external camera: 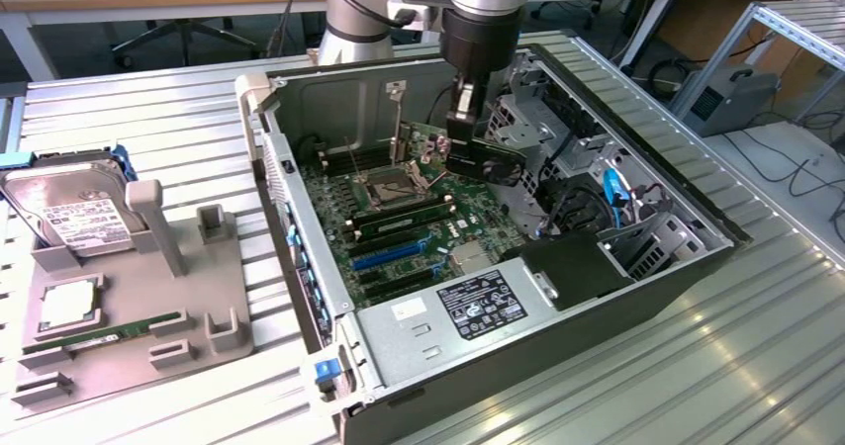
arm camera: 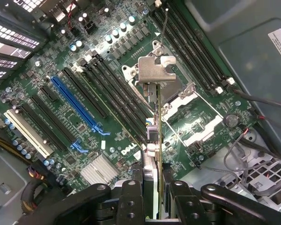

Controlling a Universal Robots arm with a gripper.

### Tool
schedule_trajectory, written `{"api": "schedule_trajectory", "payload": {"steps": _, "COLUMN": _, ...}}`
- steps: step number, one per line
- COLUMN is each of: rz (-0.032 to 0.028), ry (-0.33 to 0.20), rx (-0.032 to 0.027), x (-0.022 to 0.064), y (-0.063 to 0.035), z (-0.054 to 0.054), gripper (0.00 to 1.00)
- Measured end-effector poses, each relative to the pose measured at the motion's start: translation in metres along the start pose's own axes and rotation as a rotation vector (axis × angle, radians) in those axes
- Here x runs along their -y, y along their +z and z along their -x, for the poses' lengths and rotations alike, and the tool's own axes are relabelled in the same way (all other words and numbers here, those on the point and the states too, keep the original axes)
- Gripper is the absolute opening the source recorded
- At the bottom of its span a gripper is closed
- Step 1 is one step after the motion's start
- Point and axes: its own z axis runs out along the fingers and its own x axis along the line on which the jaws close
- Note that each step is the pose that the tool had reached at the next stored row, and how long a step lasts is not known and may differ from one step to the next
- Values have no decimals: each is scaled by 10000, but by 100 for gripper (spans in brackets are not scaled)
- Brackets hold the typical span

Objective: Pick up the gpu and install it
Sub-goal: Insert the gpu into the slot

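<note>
i see the black fingers point(arm camera: 131, 199) clamped on the gpu point(arm camera: 152, 133), closed partway and pinching its thin edge from both sides. the card hangs edge-on above the green motherboard point(arm camera: 117, 150), not seated in any slot. its bent silvery bracket point(arm camera: 157, 70) is at the far end. in the exterior view the card looks dark, flat and tilted, under the arm inside the open sheet-metal case point(external camera: 396, 326). below it run long black slots, one bright blue slot point(arm camera: 77, 105), a white slot point(arm camera: 28, 133) and a finned silver heatsink point(arm camera: 100, 168). off to the exterior view's left, a boxy silver hard drive point(external camera: 79, 213) stands in a grey moulded tray point(external camera: 198, 302) on the ribbed metal worktop point(external camera: 739, 366).
</note>
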Motion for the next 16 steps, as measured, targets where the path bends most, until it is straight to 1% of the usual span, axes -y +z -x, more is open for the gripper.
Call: {"api": "schedule_trajectory", "payload": {"steps": 16, "rz": -9, "ry": -588, "rx": 27, "x": 0, "y": 0, "z": 0, "gripper": 27}}
